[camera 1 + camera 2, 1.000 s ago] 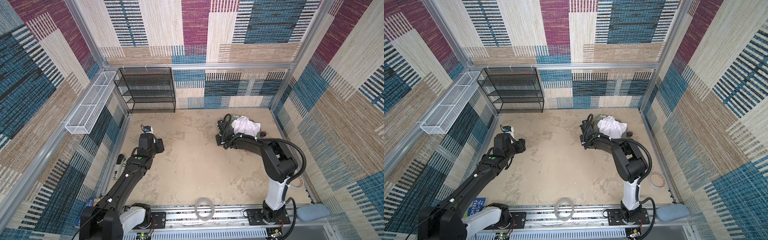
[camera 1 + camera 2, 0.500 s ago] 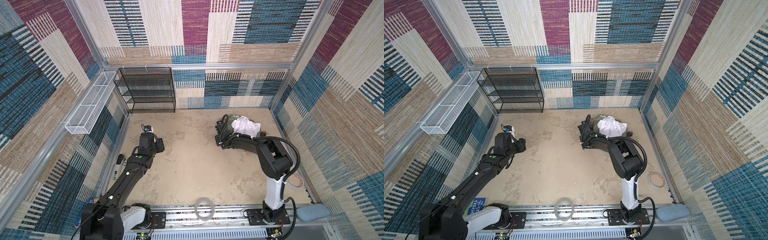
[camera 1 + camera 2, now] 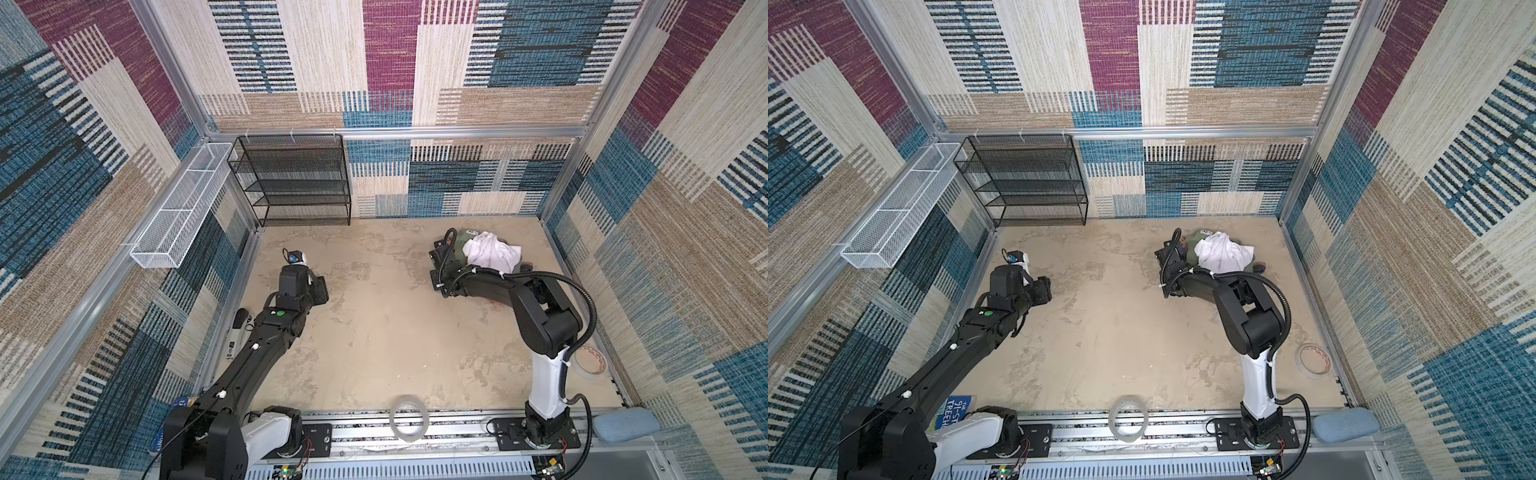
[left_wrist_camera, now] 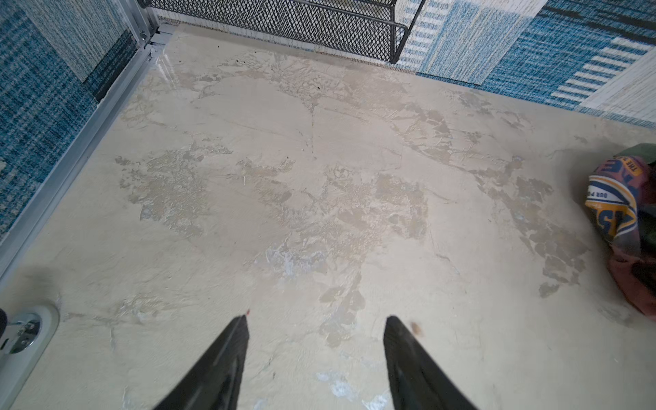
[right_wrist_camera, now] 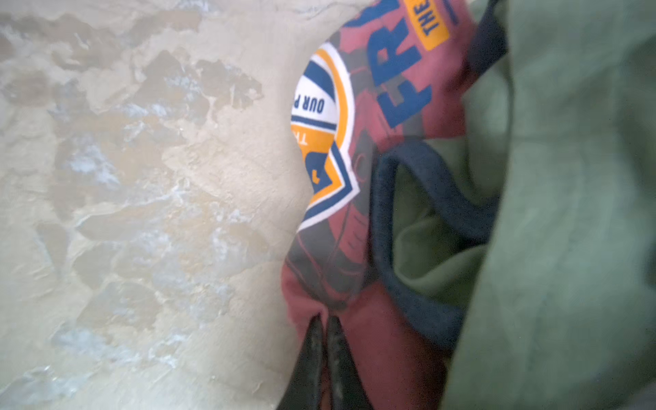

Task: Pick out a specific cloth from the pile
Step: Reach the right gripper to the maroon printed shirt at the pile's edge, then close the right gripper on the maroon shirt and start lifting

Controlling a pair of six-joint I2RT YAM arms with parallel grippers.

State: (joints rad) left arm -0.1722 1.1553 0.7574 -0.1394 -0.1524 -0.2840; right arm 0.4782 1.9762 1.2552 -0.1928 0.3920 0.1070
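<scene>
1. Beige mottled tabletop (image 4: 319, 177), patterned walls.
2. Fingers of the right gripper (image 5: 325, 321) pinch the cloth (image 5: 390, 355) by its red edge.
3. This cloth lies under the olive garment (image 5: 568, 213) in the pile (image 3: 492, 253).
4. Spread wide, the left gripper (image 4: 316, 321) hovers over tabletop.

The table (image 3: 374, 332) lies open before pile (image 3: 492, 255) and rack (image 3: 299, 183).

The pile (image 3: 1209, 250) sits near the back right corner of the surface (image 3: 1121, 332): a white garment (image 3: 1223, 254) on an olive green garment (image 3: 1190, 243). The right arm (image 3: 1208, 286) reaches its left side (fingertips hidden under the wrist). The left arm (image 3: 992, 316) hovers by the left edge. A tape roll (image 3: 1312, 360) lies at the right edge.
</scene>
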